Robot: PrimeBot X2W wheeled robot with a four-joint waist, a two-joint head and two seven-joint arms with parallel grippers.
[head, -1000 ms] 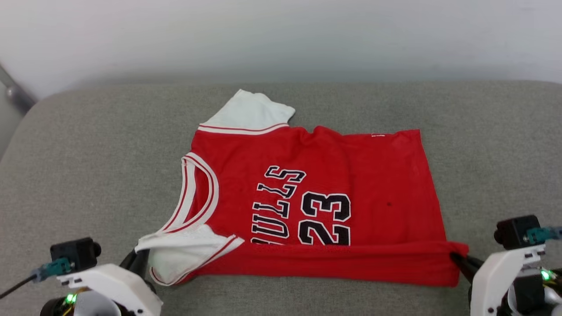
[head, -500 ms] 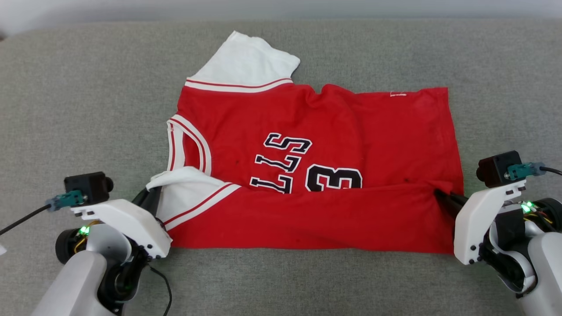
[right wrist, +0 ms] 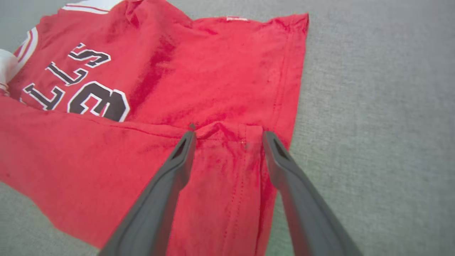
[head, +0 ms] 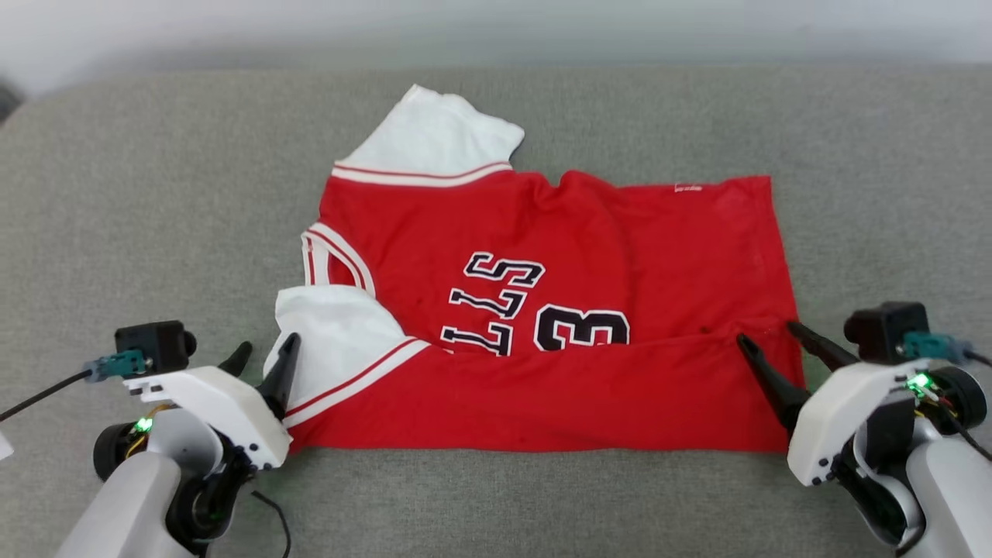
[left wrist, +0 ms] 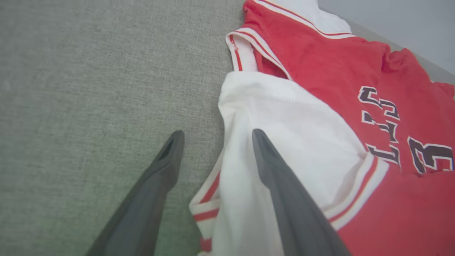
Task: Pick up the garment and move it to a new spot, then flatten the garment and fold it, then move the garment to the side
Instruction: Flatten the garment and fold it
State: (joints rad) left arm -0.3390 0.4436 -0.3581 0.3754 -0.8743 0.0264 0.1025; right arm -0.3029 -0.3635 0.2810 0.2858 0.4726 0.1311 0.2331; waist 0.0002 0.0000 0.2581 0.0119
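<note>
The red garment (head: 573, 256) lies sideways on the grey cushion, collar to the left, hem to the right. Its near long edge is folded up over the print, covering the lower half of "BULLS 23". One white sleeve (head: 434, 139) points away at the back; the other (head: 333, 341) lies folded onto the near left corner. My left gripper (head: 263, 353) (left wrist: 217, 135) is open, straddling that sleeve's outer edge. My right gripper (head: 769, 332) (right wrist: 227, 134) is open above the folded hem corner (right wrist: 231, 142), nothing pinched between its fingers.
The grey cushion (head: 155, 194) spreads wide on all sides of the shirt, with a pale wall (head: 496, 23) behind its far edge. A dark cable (head: 39, 391) trails from my left wrist camera at the lower left.
Both grippers have let go of the folded edge and opened, backing slightly off the cloth. The fold stays laid over the print. The head camera shifted between frames.
</note>
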